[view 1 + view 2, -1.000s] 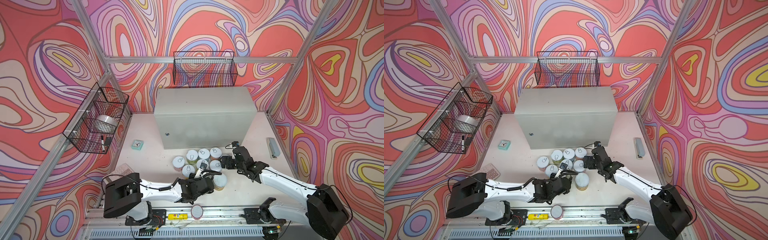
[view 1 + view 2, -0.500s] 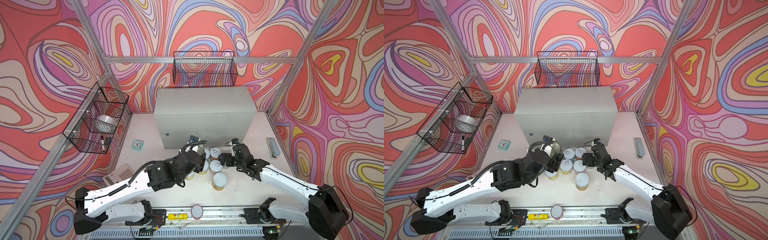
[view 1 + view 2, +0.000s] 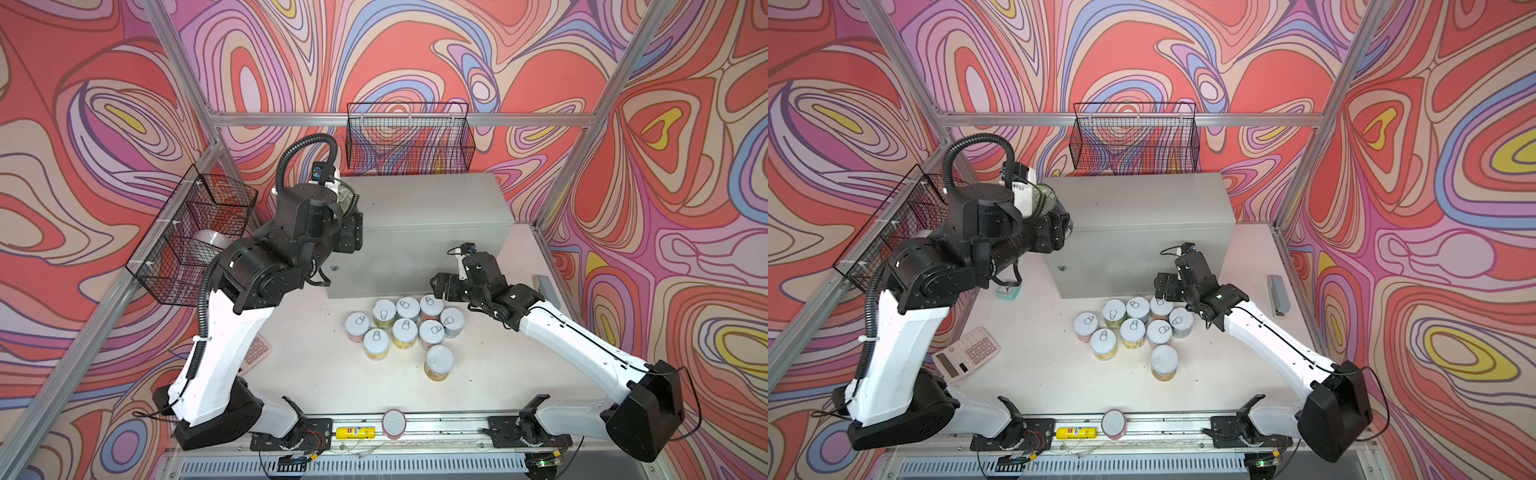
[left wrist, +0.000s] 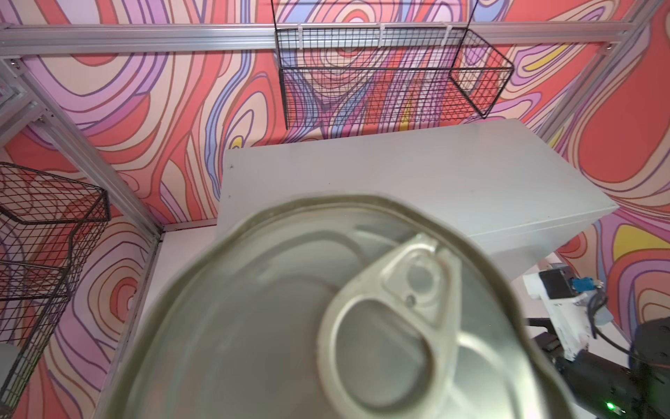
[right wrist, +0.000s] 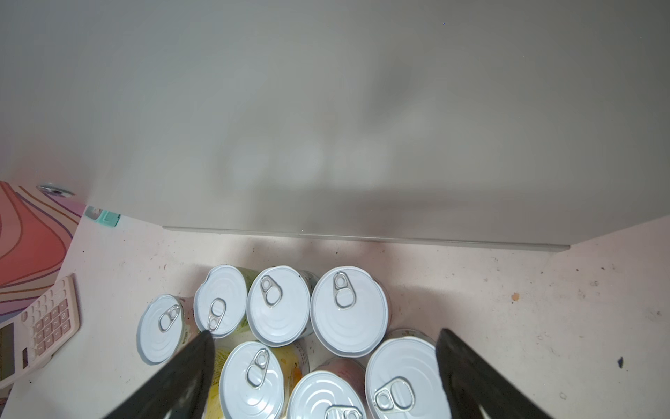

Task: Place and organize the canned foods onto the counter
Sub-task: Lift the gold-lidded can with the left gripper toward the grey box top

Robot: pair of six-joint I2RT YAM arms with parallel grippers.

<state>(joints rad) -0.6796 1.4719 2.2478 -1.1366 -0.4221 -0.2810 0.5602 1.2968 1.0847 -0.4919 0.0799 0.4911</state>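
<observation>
L tool (image 3: 1059, 221) clamps tall dark-blue metal-lidded tin (image 3: 1047, 198) over left edge of light-grey metal cabinet (image 3: 432, 199). R tool (image 3: 439, 286) wide, above short white-lidded tins (image 3: 405, 328) on table (image 3: 311, 374). Tin rigid, slick, prob heavy; grip mid-sidewall.

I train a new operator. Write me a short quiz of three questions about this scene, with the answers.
1. True or false: the right gripper holds a can.
2. How many cans stand on the table?
3. The left gripper holds the metal-lidded can: A) low over the cans, B) raised by the left end of the counter, C) set on the table.
Key: 1 false, it is open; 2 nine; 3 B.
</observation>
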